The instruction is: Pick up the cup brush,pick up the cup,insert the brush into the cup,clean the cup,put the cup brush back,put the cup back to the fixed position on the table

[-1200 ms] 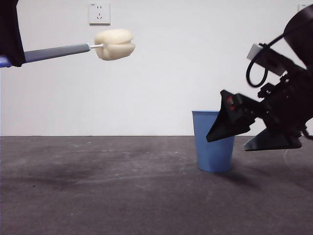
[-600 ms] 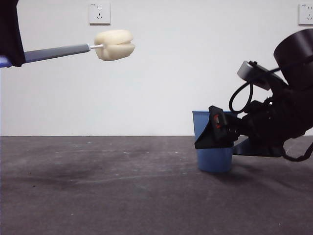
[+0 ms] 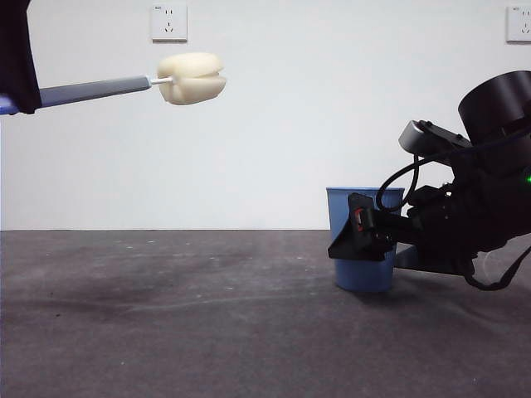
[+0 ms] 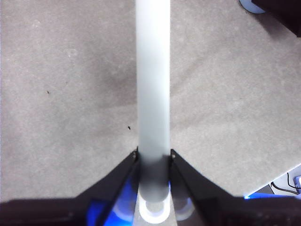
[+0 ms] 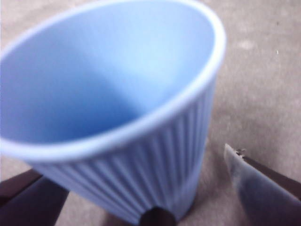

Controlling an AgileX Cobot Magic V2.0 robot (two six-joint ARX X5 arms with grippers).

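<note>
The cup brush [image 3: 192,78] hangs high at the left, with its grey handle level and its cream sponge head pointing right. My left gripper [image 3: 31,98] is shut on the handle [image 4: 153,94] near its looped end, as the left wrist view [image 4: 153,156] shows. The light blue ribbed cup [image 3: 348,206] stands upright on the table [image 3: 166,315] at the right. My right gripper [image 3: 358,245] is low at the cup's side. In the right wrist view [image 5: 136,181] its open jaws stand on either side of the cup [image 5: 117,94], with a gap showing beside one jaw.
A white wall stands behind the table, with a socket [image 3: 168,22] at the upper left and another [image 3: 518,23] at the upper right. The right arm's dark body and cables [image 3: 481,207] fill the right side next to the cup.
My right gripper has come down and moved left, from beside the cup's upper part to straddling its lower half. The brush and the cup have hardly moved.
</note>
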